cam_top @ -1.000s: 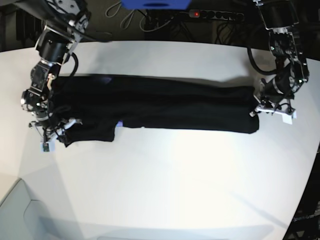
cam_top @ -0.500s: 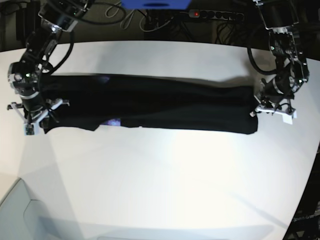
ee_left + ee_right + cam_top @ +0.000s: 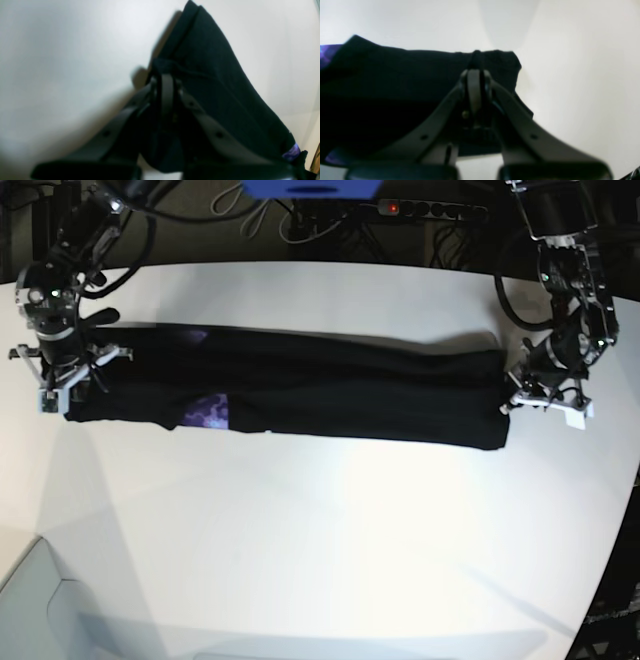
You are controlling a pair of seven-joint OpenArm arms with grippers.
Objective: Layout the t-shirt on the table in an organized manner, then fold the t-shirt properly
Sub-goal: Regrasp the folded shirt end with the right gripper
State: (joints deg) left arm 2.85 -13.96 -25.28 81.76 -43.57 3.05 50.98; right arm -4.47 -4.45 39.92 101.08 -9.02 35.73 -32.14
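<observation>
Since 1 second earlier, the right gripper [image 3: 62,375] had pulled the t-shirt [image 3: 300,392] out into a long band on the table [image 3: 330,530]. Both it and the left gripper [image 3: 530,392] were clenched on the ends. Laying out seemed nearly done; next probably setting it flat.

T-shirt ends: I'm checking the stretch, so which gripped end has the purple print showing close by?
The end held by the right gripper, on the base view's left: the t-shirt's purple print lies near it. The end at the left gripper is plain black.

t-shirt [image 3: 330,395]: long black band across table [image 3: 330,530] | purple print [image 3: 207,413] showing
</observation>
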